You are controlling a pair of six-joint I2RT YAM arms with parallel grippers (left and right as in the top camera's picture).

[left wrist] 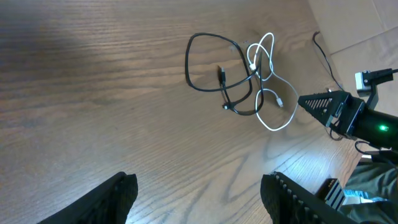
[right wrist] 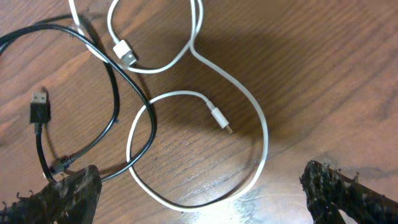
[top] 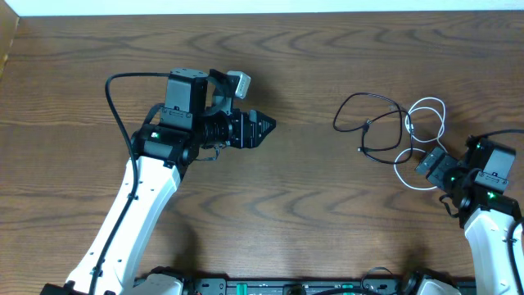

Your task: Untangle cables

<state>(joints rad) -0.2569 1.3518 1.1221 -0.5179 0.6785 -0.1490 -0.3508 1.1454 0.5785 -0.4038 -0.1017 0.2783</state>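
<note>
At right: one black cable [right wrist: 39, 109]; one white cable [right wrist: 126, 54]

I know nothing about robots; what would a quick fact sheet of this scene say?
Surface: brown wooden table
Thin black cable: looped, crossing the white one
Thin white cable: looped, overlapping the black
Left gripper: open, empty, away from the cables
Right gripper: open, empty, close beside the white loop
</note>
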